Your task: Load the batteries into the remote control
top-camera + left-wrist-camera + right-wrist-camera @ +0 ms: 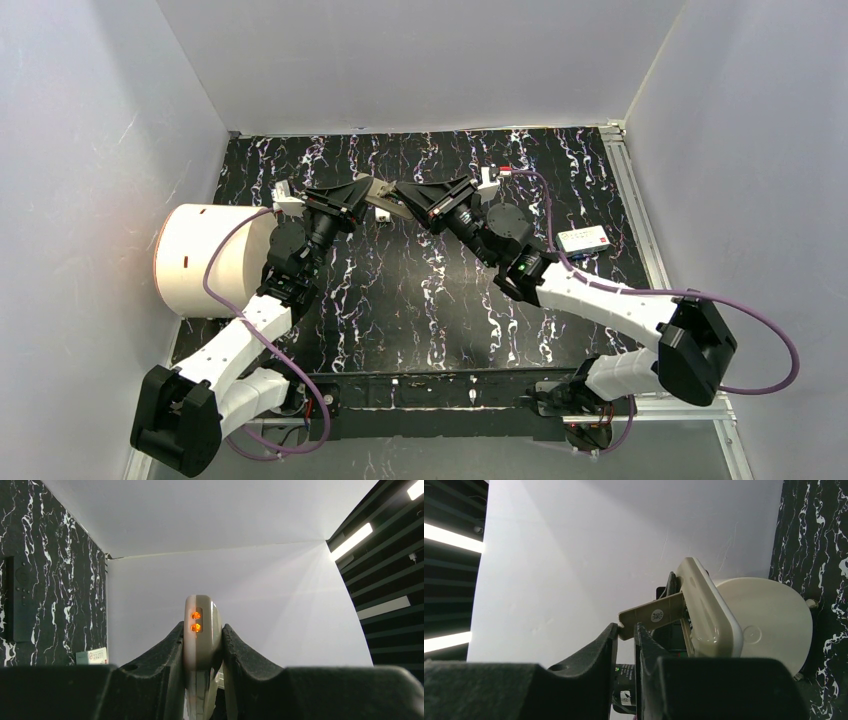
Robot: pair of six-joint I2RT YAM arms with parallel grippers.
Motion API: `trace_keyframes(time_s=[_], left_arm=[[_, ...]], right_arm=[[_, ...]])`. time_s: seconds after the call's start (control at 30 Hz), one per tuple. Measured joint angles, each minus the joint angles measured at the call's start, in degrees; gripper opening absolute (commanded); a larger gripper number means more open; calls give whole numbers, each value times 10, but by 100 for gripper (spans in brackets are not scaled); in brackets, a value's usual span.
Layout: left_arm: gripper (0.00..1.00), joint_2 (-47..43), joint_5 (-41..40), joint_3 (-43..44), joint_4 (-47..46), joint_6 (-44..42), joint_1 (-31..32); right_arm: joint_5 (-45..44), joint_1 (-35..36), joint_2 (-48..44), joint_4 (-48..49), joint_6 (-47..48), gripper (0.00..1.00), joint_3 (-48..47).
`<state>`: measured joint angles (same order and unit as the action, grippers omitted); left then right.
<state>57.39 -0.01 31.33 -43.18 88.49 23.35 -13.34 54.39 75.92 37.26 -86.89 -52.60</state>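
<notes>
My left gripper (pixel 368 193) (pixel 201 628) is shut on the beige remote control (pixel 384 203) (pixel 199 635) and holds it off the table, its end with two orange lights facing the left wrist camera. In the right wrist view the remote (pixel 710 612) shows its back with the battery cover (pixel 655 614) swung out as a flap. My right gripper (pixel 402 195) (pixel 626 626) meets the remote from the right. Its jaws stand slightly apart with the cover's free end at the fingertips. The batteries are out of view.
A big white round container (pixel 198 262) (pixel 771 620) stands at the table's left edge beside my left arm. A small white labelled box (pixel 584 238) (pixel 92 656) lies at the right. A dark flat slab (pixel 19 600) lies on the marbled table. White walls close in three sides.
</notes>
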Motion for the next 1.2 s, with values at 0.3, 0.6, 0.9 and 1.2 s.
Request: trace_keyframes(time_s=[0.3,0.6,0.9,1.2], left_arm=[[0,0,0,0,-4,3,0],[0,0,-3,-1,-6,3,0],[0,0,-7,-2,-5,2,0],[0,0,-11,-9,-5,1,0]], right_arm=[[-4,0,-16,-13,0,29,12],[-13,0,-31,-35,1,29,19],[-22,0,-50,-59,5,32,19],[-28,0,-61,-89,15,50,19]])
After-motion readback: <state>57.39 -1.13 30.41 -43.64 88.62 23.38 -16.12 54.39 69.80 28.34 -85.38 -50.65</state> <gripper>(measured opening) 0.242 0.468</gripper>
